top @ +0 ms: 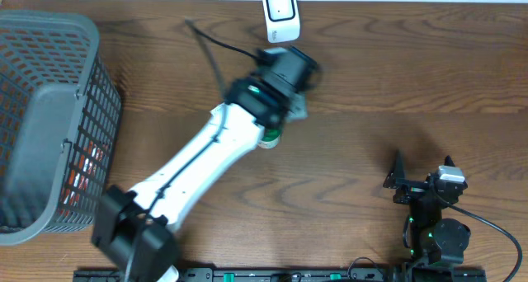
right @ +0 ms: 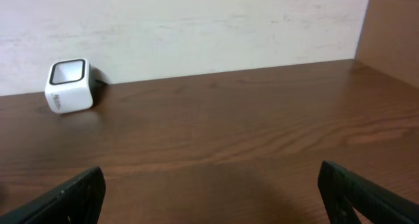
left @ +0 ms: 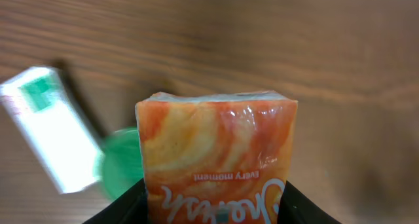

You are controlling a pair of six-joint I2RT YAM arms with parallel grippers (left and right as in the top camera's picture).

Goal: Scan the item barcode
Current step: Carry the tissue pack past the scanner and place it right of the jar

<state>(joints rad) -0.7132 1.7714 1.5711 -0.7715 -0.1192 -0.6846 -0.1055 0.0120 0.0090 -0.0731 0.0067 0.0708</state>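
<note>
Basket [top: 49, 117] at far left of the table [top: 371, 76], grey wire, something red showing through the mesh, can't tell what. Left arm [top: 206, 154] runs from the near-left edge diagonally up to mid-table. Left gripper [top: 289, 68] sits just short of the scanner [top: 280, 14], near it but apart, and is blurred in the overhead view. Jaws are closed partway on the pack [left: 216, 145] - orange, film-wrapped, white lettering, with a dark finger on each side at its lower end. Whether a barcode faces the scanner can't be told from these views. The overhead view hides the pack under the gripper. Left wrist view shows a white-and-green box [left: 49, 129] lying on the table behind the pack to the left, with a green round thing [left: 121, 162] just beside it; both are blurred. The green thing also shows in the overhead view beside the arm's wrist. The left arm's own black cable [top: 210, 47] loops above the table left of the scanner to the gripper. The scanner is a small white block at the far edge, centre, by the wall, with its dark-rimmed window facing up. Right gripper [top: 422, 175] is at near-right, well apart from everything - jaws at full width, nothing between them, fingers [right: 72, 198] at the frame's bottom corners, scanner in its view at far left.
</note>
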